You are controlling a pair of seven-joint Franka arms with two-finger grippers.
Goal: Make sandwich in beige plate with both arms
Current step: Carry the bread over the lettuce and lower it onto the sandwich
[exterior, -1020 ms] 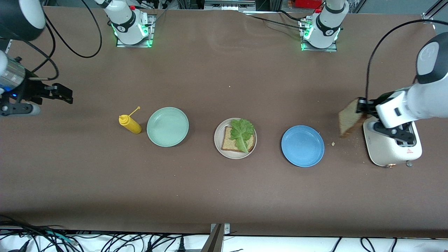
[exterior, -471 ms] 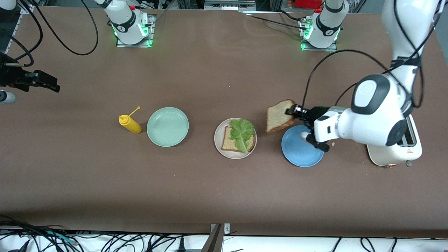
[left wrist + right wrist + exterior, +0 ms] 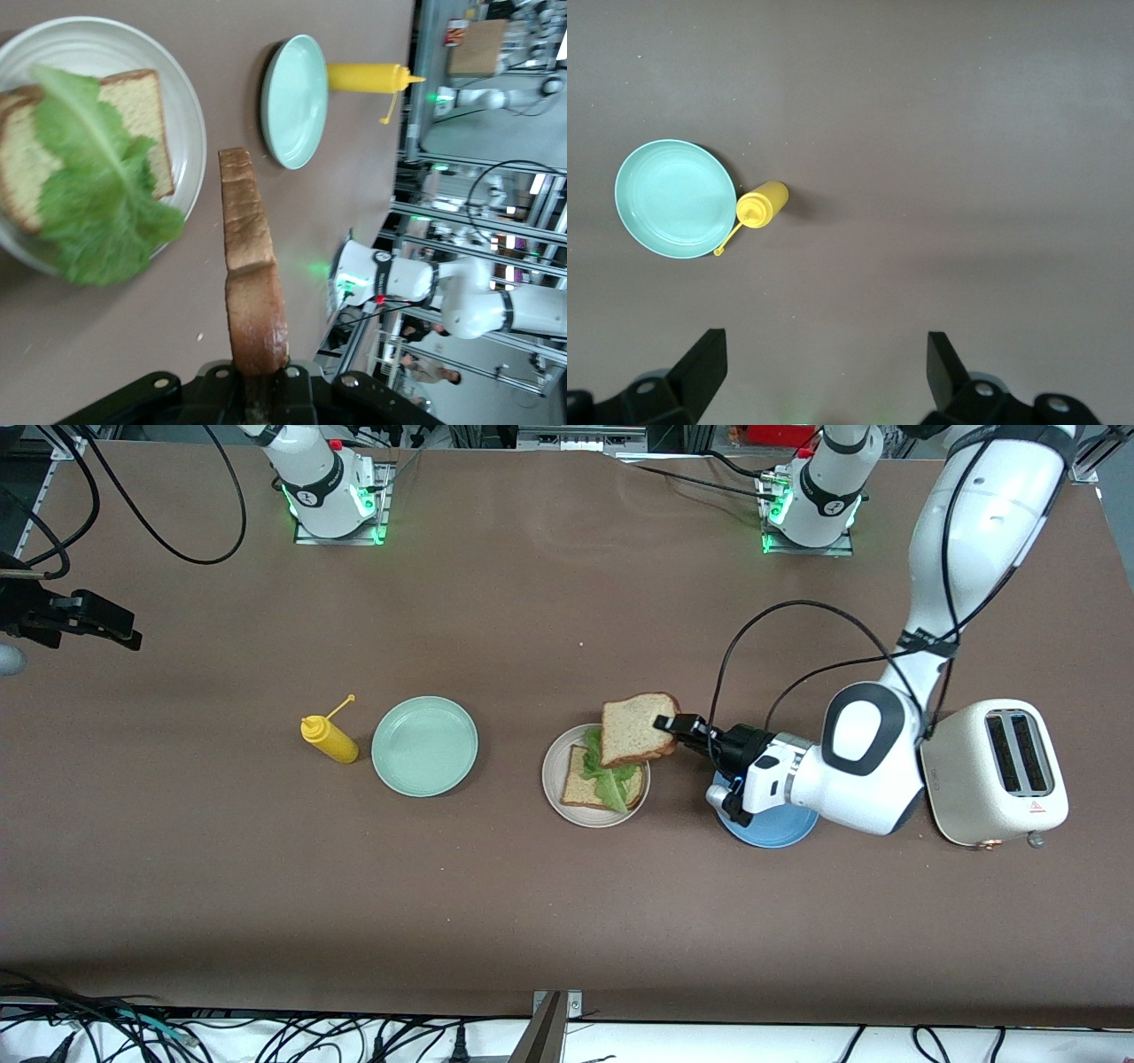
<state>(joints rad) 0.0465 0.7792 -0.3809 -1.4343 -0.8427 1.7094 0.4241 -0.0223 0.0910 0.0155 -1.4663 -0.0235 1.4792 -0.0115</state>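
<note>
Bread: two slices. One lies on the beige plate (image 3: 554,797) under a single lettuce leaf (image 3: 611,784); the other slice (image 3: 636,729) is pinched by its edge in the left gripper (image 3: 671,724), jaws clamped tight on it, over the plate's edge. Three plates sit in a row: beige in the middle, a blue plate (image 3: 769,833) toward the left arm's end, a mint plate (image 3: 424,746) toward the right arm's. One yellow bottle (image 3: 330,739) stands beside the mint plate, one toaster (image 3: 994,771) near the blue one. The right gripper (image 3: 89,624) waits with jaws wide and holding nothing, over the table's right-arm end.

Bare table (image 3: 549,602) lies toward the bases; toaster (image 3: 992,771) flanks the blue plate (image 3: 780,833).
</note>
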